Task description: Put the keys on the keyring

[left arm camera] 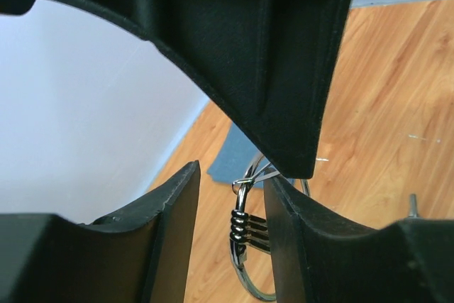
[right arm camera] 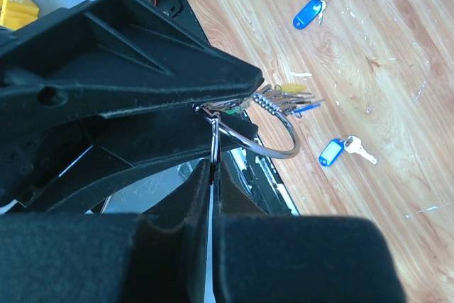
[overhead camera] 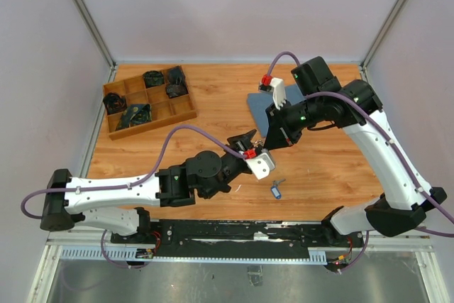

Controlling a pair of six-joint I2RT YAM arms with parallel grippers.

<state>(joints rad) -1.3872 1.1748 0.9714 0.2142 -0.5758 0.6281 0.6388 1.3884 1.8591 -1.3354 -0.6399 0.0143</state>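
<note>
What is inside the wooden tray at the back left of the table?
The wooden tray holds dark bundled items in several compartments; the rest look empty. What lies under them is covered.

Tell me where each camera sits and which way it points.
Top external: above, behind the arms, looking down on the table; both show.
Left wrist: on the left arm, facing the keyring inside the open left gripper.
Right wrist: on the right arm, looking past the right gripper, shut on the keyring.
Shared by both wrists: the keyring.

Shiny metal keyring [right arm camera: 280, 154], smooth wood table [overhead camera: 333, 168]
</note>
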